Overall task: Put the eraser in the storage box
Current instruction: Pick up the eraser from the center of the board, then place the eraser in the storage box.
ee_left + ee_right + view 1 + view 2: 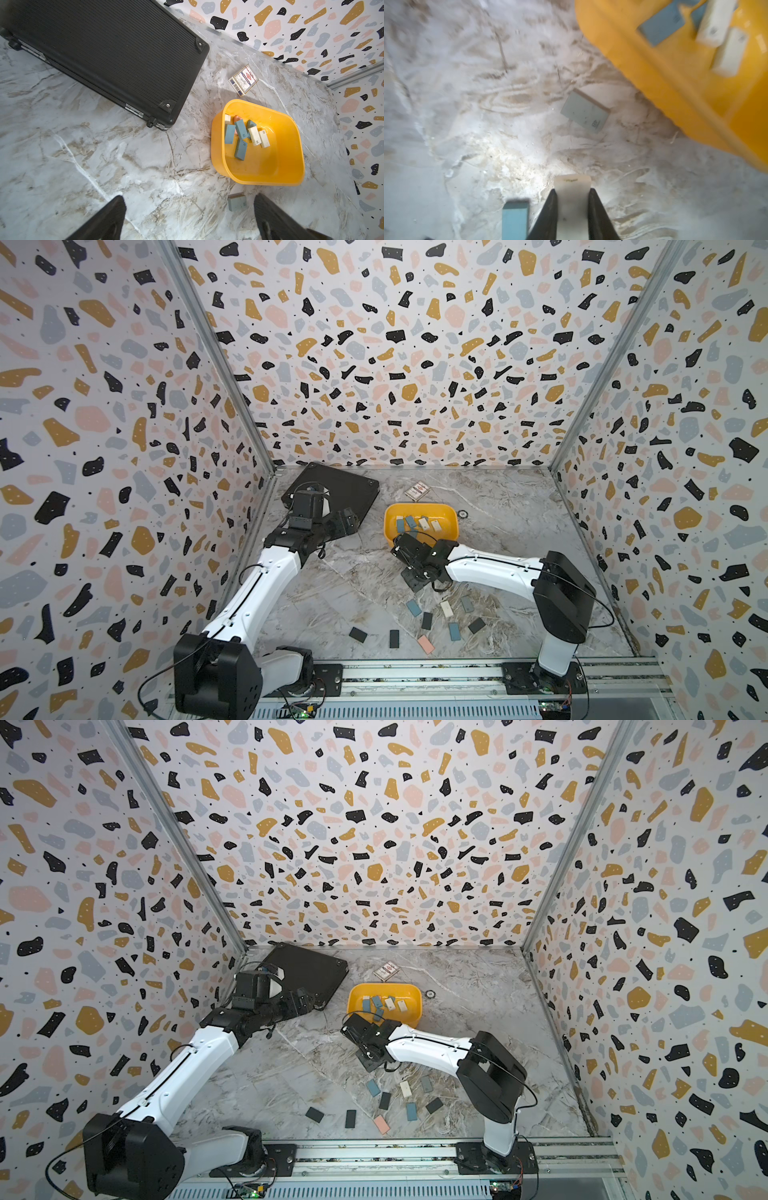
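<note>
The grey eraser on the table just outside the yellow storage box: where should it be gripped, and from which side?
Probably from straight above, at the middle of the grey eraser, across its two long edges. It lies flat on its broad face, so only the thin sides offer hold; the storage box wall stands near.

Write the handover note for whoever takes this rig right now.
Left tool: open, empty, by the black case.
Right tool: shut on a white eraser, short of the box.
Done: several erasers lie in the box.
Left: drop the held one in. Then fetch the grey eraser beside the box and about nine loose erasers on the near side of the table.
</note>
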`<action>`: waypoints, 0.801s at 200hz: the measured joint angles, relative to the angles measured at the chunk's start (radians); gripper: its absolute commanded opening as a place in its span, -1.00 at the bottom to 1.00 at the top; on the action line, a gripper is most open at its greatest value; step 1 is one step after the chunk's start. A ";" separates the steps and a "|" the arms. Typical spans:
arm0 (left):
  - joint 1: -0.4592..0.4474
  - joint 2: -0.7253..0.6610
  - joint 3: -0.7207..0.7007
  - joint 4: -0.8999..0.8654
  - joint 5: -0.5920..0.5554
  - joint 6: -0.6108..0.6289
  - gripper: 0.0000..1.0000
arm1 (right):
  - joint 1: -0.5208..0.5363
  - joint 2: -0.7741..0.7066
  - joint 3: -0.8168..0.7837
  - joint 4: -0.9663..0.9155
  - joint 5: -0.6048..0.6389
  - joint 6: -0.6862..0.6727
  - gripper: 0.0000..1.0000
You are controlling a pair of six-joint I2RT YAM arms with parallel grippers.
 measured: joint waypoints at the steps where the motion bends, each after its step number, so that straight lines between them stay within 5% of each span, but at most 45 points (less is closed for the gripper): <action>1: 0.000 0.000 0.000 0.000 0.000 0.000 0.93 | 0.000 -0.002 0.002 0.000 0.000 -0.001 -0.66; 89: 0.000 0.000 0.000 0.000 0.003 0.000 0.93 | -0.152 -0.059 0.177 -0.063 0.016 -0.076 -0.66; 160: 0.000 0.000 0.000 0.001 0.004 0.000 0.93 | -0.253 0.064 0.385 -0.076 -0.006 -0.117 -0.65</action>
